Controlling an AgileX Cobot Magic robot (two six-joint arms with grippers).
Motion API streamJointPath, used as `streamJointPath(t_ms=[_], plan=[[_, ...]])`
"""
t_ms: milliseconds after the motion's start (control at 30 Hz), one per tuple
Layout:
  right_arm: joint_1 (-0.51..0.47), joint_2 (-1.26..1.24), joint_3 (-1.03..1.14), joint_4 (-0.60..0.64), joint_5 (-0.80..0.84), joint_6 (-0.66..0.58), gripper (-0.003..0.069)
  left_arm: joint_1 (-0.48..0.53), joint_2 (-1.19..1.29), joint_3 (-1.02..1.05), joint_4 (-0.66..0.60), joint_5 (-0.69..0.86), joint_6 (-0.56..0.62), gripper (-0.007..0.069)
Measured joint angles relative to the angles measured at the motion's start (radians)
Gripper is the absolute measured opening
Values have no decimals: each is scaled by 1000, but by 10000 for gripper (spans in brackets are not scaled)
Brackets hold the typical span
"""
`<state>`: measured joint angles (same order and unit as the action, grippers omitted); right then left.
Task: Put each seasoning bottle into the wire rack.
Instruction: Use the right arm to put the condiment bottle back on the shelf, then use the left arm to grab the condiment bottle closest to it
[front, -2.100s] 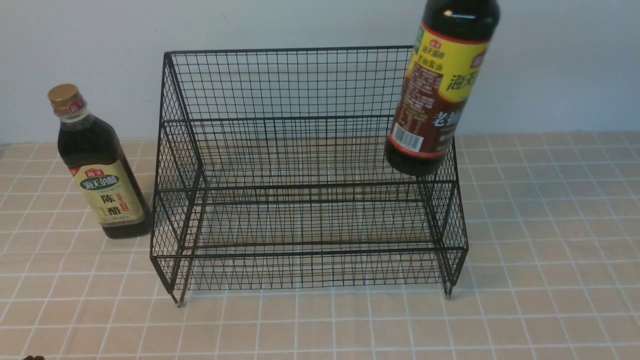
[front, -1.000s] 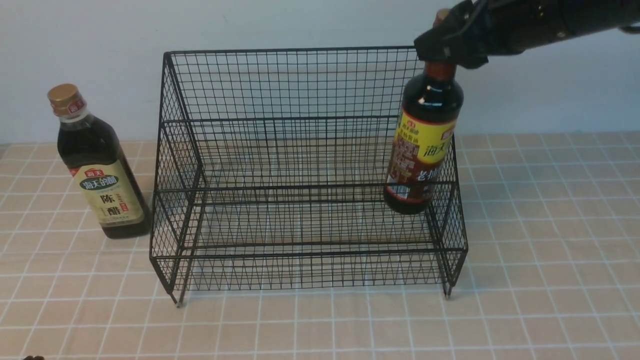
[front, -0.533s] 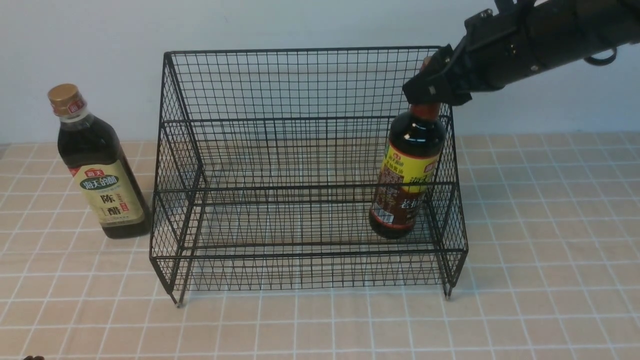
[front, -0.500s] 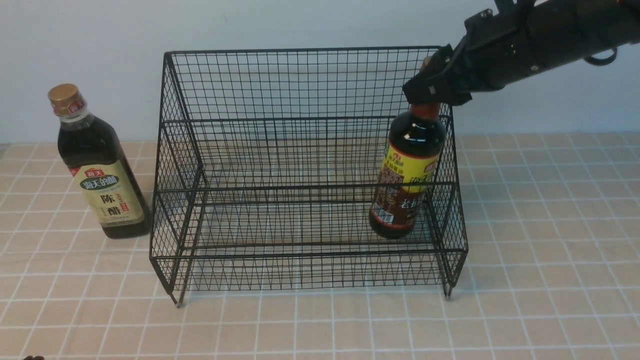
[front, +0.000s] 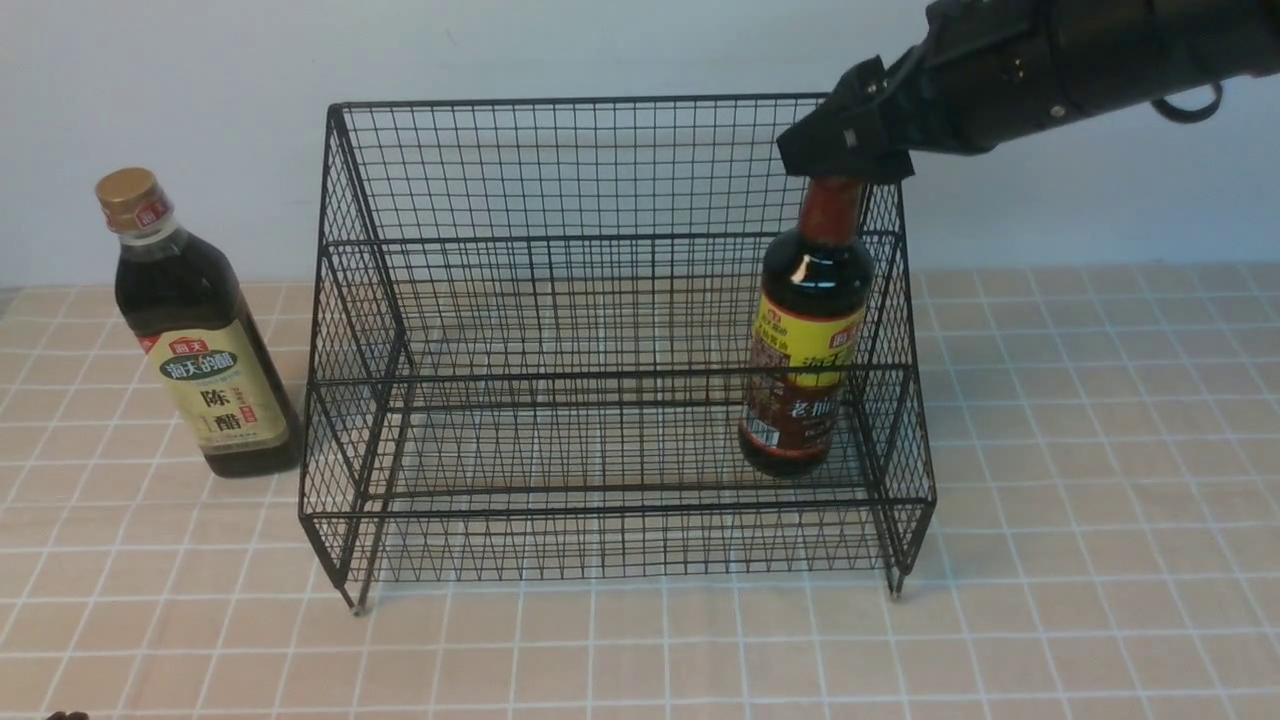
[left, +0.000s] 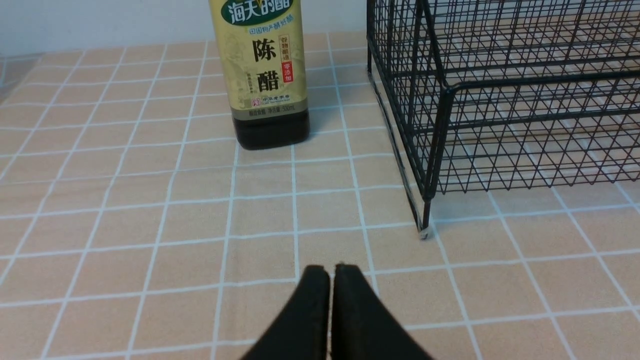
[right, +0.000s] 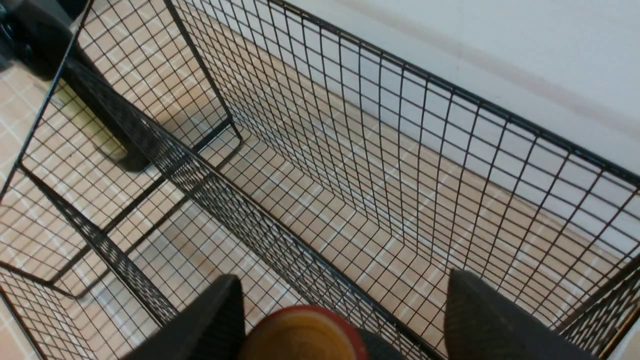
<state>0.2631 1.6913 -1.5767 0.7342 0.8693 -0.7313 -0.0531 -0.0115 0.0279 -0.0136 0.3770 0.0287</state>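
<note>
Your right gripper hangs spread wide around the cap of the round bottle, upright at the right end of the lower tier of the wire rack, while your left gripper is pinched shut and the squarish bottle stands on the table outside

Left claw low, fingers pressed together; right claw high on outstretched arm, fingers apart.

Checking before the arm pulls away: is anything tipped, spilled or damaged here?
Nothing stands out. The round bottle stands upright in the wire rack, lower tier; the gold-capped bottle stands upright on the table, beside the rack. No spills visible.
</note>
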Motion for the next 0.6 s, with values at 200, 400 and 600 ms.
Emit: streamJointPath(t_ms=[200,400,600], plan=[[0,-67,-62,-2,-13,10,494,0,0,0,0,0,0,-7],[0,-269,-186,-55,-22,100,430,0,0,0,0,0,0,-7],[0,-454,-195,-332,37,374,168,0,0,0,0,0,0,-7]])
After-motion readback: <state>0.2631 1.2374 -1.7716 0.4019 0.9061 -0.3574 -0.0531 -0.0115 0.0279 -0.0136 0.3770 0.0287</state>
